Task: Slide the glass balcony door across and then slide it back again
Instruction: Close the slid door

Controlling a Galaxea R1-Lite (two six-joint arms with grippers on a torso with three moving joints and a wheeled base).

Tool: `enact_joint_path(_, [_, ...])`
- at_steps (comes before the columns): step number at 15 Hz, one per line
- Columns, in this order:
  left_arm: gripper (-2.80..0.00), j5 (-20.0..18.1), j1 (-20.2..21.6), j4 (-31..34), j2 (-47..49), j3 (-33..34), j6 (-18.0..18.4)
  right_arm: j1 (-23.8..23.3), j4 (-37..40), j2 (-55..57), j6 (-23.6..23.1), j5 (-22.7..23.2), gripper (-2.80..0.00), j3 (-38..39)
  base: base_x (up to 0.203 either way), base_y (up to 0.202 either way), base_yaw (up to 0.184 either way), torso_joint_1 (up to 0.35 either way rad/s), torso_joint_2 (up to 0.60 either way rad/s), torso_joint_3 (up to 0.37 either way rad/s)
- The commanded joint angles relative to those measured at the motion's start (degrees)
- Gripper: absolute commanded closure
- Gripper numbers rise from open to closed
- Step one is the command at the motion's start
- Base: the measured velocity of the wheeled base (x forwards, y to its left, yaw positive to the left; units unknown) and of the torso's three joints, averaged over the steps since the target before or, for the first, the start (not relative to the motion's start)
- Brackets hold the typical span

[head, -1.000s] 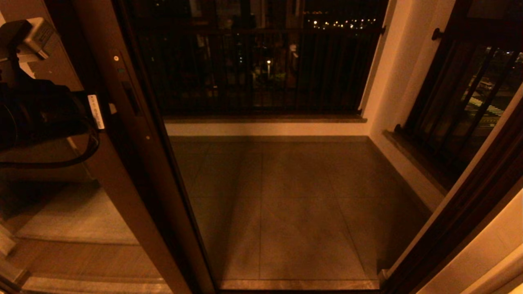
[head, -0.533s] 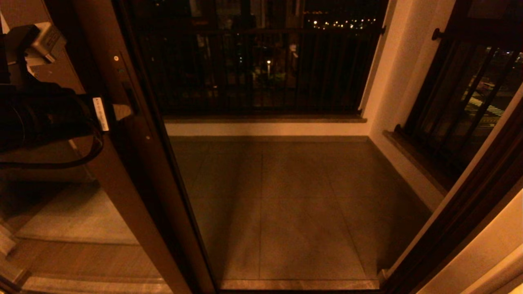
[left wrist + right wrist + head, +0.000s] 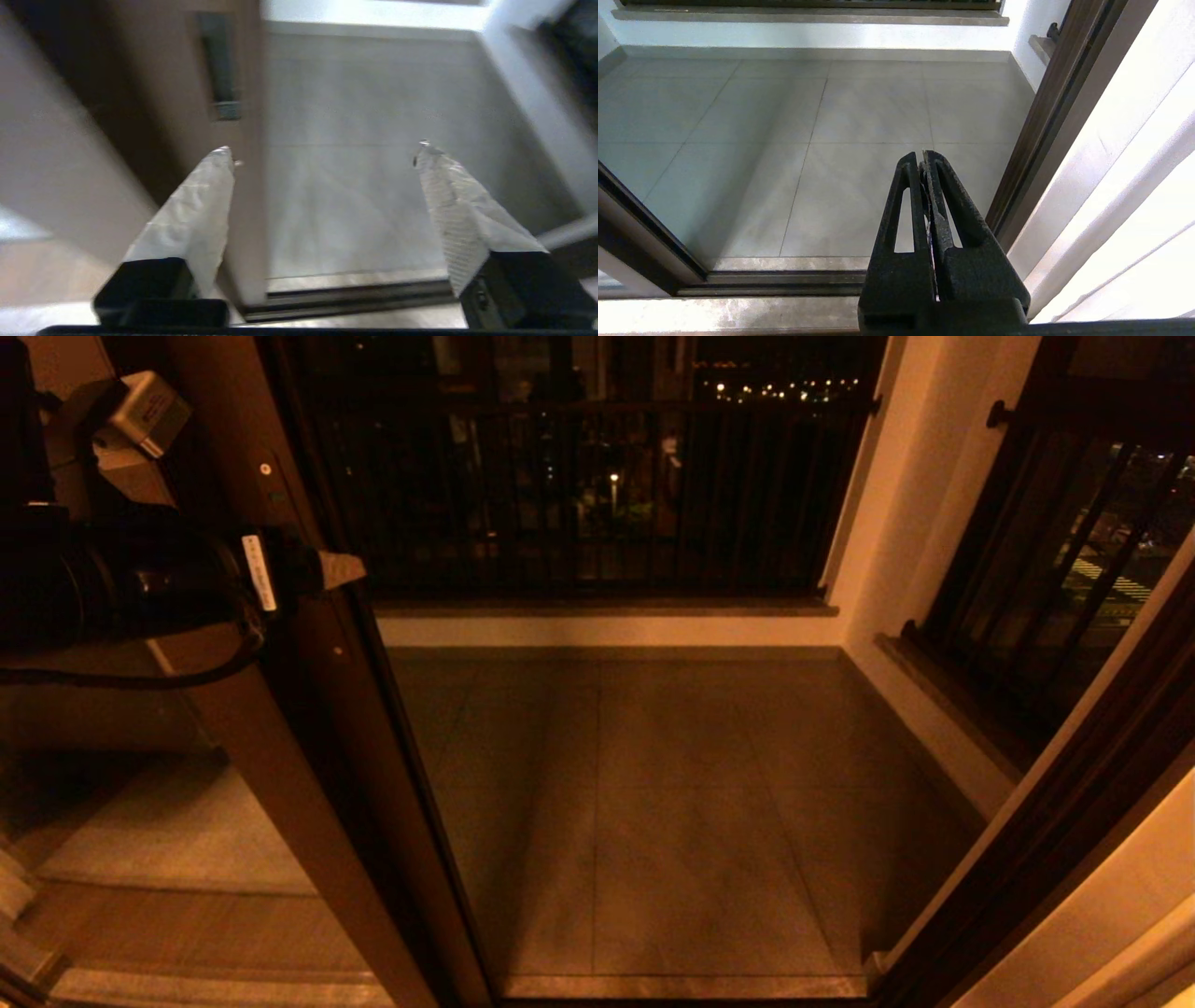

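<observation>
The glass balcony door (image 3: pixel 308 728) stands at the left, its brown upright slanting down the head view, with a screw (image 3: pixel 266 469) near the top. My left gripper (image 3: pixel 322 571) is at handle height across that upright, and one pale fingertip (image 3: pixel 344 569) pokes past its edge. In the left wrist view the left gripper (image 3: pixel 324 150) is open: one finger (image 3: pixel 196 210) lies in front of the upright (image 3: pixel 243 196), the other over the balcony floor. The dark recessed handle (image 3: pixel 219 60) lies just beyond the fingertips. My right gripper (image 3: pixel 923 156) hangs shut and empty by the right frame.
The doorway opens onto a tiled balcony floor (image 3: pixel 653 803) with a black barred railing (image 3: pixel 579 495) at the back and another (image 3: pixel 1074 569) on the right. A floor track (image 3: pixel 784 280) runs along the threshold. A brown frame (image 3: pixel 1055 803) and white curtain (image 3: pixel 1134 186) bound the right side.
My left arm has moved right and slightly up, so its fingertip now reaches past the upright's edge. The door and the right arm have not moved.
</observation>
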Motion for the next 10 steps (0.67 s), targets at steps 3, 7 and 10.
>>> enact_joint_path(3, [-2.8,-2.61,2.79,-0.06,4.17,-1.28,0.01,0.01,0.02,0.07,-0.04,0.03,0.0,0.01,0.0,0.0,0.0,0.0,0.0,0.0])
enact_joint_path(7, [-2.8,-5.25,4.68,-0.99,5.78,-1.62,0.1,0.01,0.05,0.07,-0.04,0.03,0.0,0.01,0.0,0.0,0.0,0.0,0.0,0.0])
enact_joint_path(10, [-2.8,-6.25,4.88,-1.55,6.57,-2.06,0.01,0.01,-0.04,0.07,-0.04,0.03,0.0,0.01,0.0,0.0,0.0,0.0,0.0,0.0])
